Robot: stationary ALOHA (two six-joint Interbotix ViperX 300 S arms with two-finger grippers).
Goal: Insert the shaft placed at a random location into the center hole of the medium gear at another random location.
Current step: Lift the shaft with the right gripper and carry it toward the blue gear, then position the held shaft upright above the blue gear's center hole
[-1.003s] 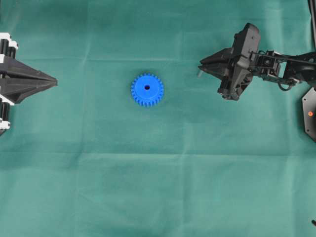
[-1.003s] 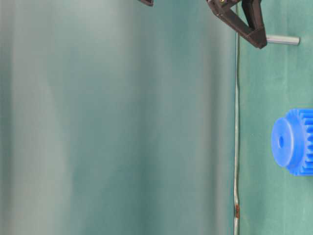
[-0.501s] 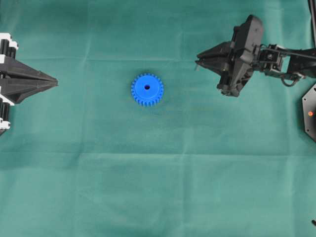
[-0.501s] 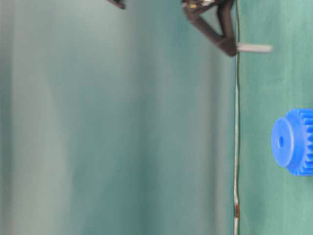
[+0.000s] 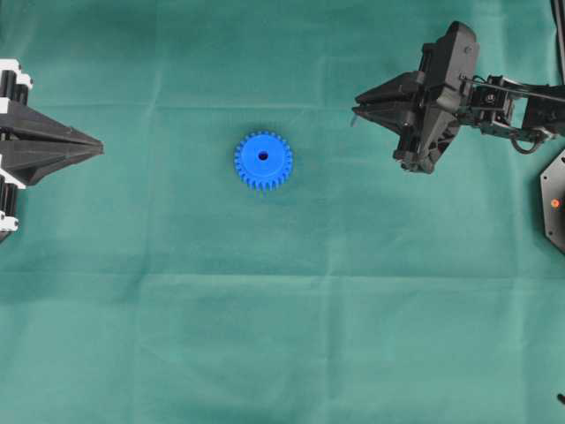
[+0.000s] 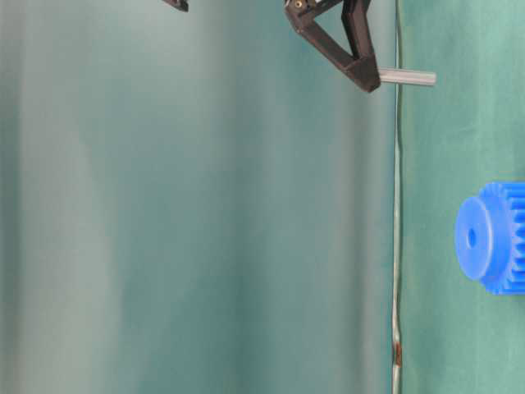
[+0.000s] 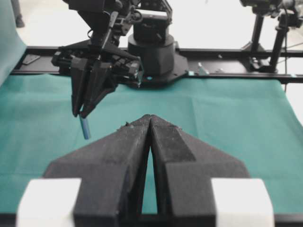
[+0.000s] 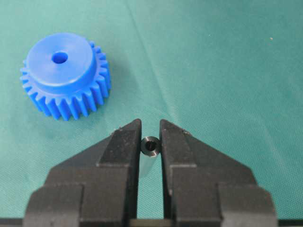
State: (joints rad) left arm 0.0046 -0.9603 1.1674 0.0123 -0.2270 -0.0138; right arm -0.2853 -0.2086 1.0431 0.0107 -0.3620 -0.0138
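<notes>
The right gripper (image 8: 150, 137) is clamped on the shaft (image 8: 150, 145), holding it clear above the green desk (image 5: 282, 336) with its end pointing down, presumably ready to drop into a hole. The medium gear (image 5: 263, 161) lies flat well to its left, center hole (image 5: 263, 156) facing up. The left gripper (image 7: 150, 124) rests closed and empty at the desk's edge.

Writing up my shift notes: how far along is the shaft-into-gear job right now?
Done: the right end effector has the shaft clamped between its fingers, clear of the cloth. In hand: carrying it; in the overhead view it sits well to the right of the medium gear. Left: bring the shaft over the center hole, which is empty, lower it in and release. The left end effector is shut at the left edge.
</notes>
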